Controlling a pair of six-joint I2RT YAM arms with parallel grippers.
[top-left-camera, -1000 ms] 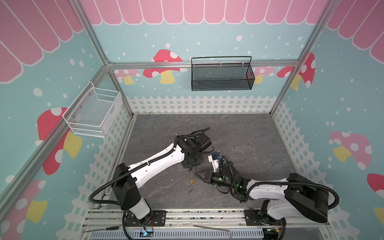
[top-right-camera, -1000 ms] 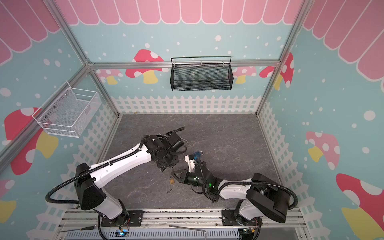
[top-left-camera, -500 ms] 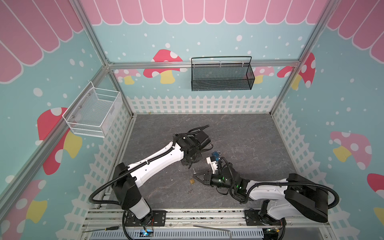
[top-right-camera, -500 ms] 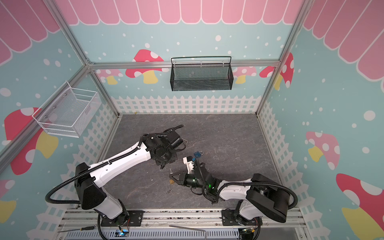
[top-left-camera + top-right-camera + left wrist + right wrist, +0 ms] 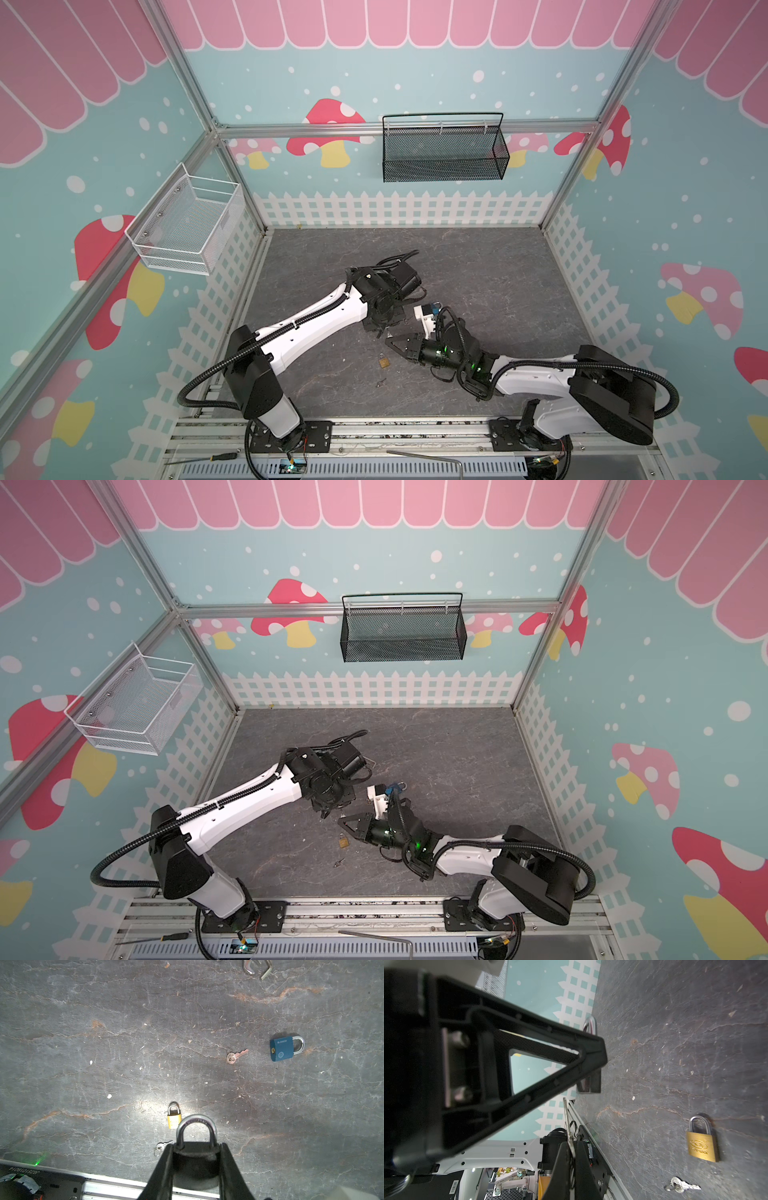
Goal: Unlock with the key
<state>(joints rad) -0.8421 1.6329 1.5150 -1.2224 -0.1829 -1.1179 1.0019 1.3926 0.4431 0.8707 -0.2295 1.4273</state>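
My left gripper (image 5: pixel 196 1146) is shut on a black padlock (image 5: pixel 195 1165), whose silver shackle (image 5: pixel 196 1124) sticks out past the fingertips. In both top views this gripper (image 5: pixel 380 330) hangs low over the middle of the floor. My right gripper (image 5: pixel 571 1144) is shut on a thin silver key (image 5: pixel 568 1120), seen edge-on, whose blade points toward the left gripper's fingers (image 5: pixel 591 1057). In a top view the right gripper (image 5: pixel 389 342) lies level, just in front of the left one. The padlock's keyhole is hidden.
On the grey floor lie a small brass padlock (image 5: pixel 174 1119), a small silver key on a ring (image 5: pixel 163 1146), a brass key (image 5: pixel 235 1056) and a blue padlock (image 5: pixel 282 1048). Loose metal tools (image 5: pixel 257 967) lie further off. The metal front rail (image 5: pixel 591 1126) runs close by.
The left wrist has turned and shifted slightly with the padlock. The right gripper has stayed close in front of it, still holding the key.
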